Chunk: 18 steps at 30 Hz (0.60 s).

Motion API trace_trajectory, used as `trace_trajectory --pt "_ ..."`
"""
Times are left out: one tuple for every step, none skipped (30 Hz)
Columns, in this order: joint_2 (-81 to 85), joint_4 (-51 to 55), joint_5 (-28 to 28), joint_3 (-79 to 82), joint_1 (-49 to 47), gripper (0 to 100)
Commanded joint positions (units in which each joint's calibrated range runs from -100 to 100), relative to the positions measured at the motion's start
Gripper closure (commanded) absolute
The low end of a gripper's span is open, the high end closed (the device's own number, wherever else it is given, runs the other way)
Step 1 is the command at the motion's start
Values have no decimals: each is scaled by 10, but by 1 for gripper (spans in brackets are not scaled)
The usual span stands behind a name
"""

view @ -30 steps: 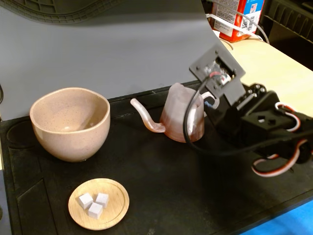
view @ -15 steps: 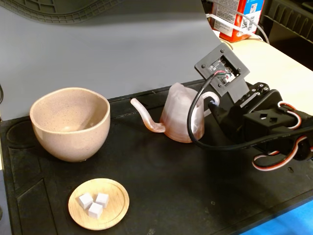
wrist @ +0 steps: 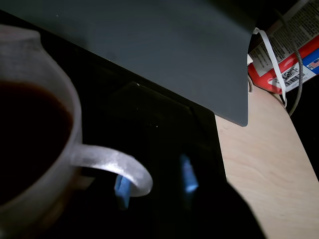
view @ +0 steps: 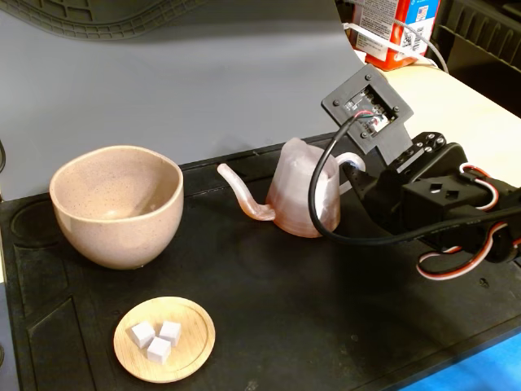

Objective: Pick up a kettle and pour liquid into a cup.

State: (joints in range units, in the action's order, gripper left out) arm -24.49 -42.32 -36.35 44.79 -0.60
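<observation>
Cup [view: 116, 205] first, at the left of the fixed view: a wide, handleless, speckled beige-pink bowl shape standing upright on the black mat [view: 269, 309]. In front of it, nearer the camera, lies a small flat wooden dish [view: 164, 339] with three white cubes [view: 157, 340] on it, well apart from the cup. Toward the middle stands the kettle [view: 303, 189], a pale pinkish ribbed cone resting upright on the mat, its thin curved spout [view: 241, 194] pointing left toward the cup but not reaching it. Its loop handle [view: 348, 161] faces right, toward the arm. In the wrist view the handle [wrist: 114, 167] curves out from the kettle's rim, and the pot's inside is dark and shadowed. The gripper [wrist: 154, 181] sits at the handle: two bluish fingers [wrist: 188, 174] show apart, one just behind the loop, the other to its right, with nothing clamped between them. At the far right, a red and white carton [view: 395, 28] rests on the light wooden tabletop [view: 456, 114].
</observation>
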Motion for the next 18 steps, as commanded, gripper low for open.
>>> trace_trajectory --pt "4 -9 1 -20 5 95" --pt "4 -9 1 -20 3 97" --pt "4 -9 1 -20 2 100" --pt "4 -7 1 -20 2 99" --pt "4 -6 1 -20 2 99" --pt "4 -6 1 -20 2 99" --pt "3 -5 1 -20 1 99" --pt "3 -5 1 -19 0 99" --pt "3 -6 1 -19 0 99" --pt "3 -6 1 -18 0 99" --pt "3 -6 0 -15 0 99" --pt "3 -8 -1 -13 0 99" --pt "3 -9 -1 -13 0 99" --pt "4 -9 -2 -12 0 99" --pt "4 -9 -2 -11 0 99" --pt "9 -9 -2 -11 -1 99" --pt "14 -10 -3 -10 -2 99" --pt "14 -10 -3 -10 -3 99"
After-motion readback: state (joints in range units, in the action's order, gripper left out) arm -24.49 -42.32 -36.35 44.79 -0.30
